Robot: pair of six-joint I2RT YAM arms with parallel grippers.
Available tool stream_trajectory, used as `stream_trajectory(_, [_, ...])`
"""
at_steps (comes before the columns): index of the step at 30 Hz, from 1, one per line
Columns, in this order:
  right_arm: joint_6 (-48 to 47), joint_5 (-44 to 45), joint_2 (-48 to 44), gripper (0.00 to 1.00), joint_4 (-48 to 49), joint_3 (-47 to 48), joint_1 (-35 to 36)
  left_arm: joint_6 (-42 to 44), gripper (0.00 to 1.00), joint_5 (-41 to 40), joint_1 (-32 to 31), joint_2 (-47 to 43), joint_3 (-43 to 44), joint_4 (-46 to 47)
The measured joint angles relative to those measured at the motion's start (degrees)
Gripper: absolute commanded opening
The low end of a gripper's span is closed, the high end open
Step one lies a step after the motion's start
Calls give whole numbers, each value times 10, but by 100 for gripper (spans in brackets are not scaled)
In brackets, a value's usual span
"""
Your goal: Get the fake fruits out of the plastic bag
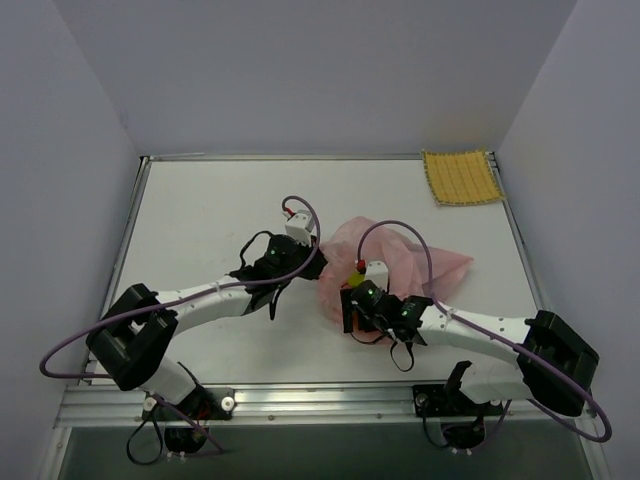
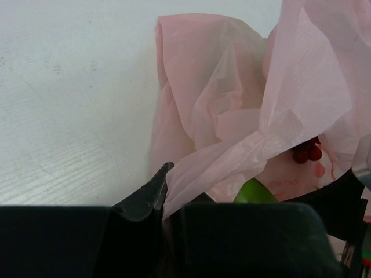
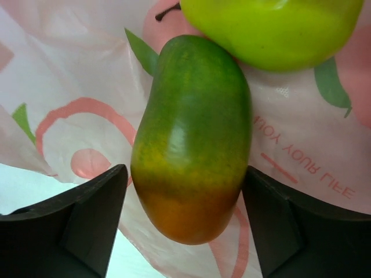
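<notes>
The right pincer (image 3: 185,226) stands spread around the mango (image 3: 191,139), not gripping; the left pincer (image 2: 165,200) pinches the plastic bag (image 2: 232,116). Every visible fruit (green fruit (image 3: 272,29), grapes (image 2: 307,152)) remains inside on the surface (image 1: 200,210); nothing is out.

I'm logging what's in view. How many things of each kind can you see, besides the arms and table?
Bag: 1
Mat: 1
Mango: 1
Green fruit: 1
Red berry cluster: 1
Total: 5

Green fruit (image 3: 272,32) cut off by top edge.
</notes>
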Motion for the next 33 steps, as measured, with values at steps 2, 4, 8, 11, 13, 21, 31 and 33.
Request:
stream_trajectory(2, [8,21,-3,68,2,0,7,2,2,5,0,-12,-9,-6])
stream_trajectory(4, [14,41,-9,53,5,0,9,5,2,7,0,-23,-20,-9])
stream_trajectory(8, [21,61,-35,42,4,0,9,13,2,7,0,-41,-45,-13])
stream_trajectory(11, [28,61,-58,33,-6,5,16,20,2,7,0,-46,-59,-17])
stream_trajectory(13, [31,59,-72,33,-24,17,30,22,2,7,0,-46,-61,-20])
stream_trajectory(21, [27,-38,-137,34,-50,91,90,32,2,7,0,-46,-61,-21])
stream_trajectory(31, [-6,-30,-227,31,-89,232,139,44,2,-15,4,-71,-62,-34])
stream_trajectory(33, [-17,23,-239,31,-95,272,138,44,2,-17,6,-78,-63,-33])
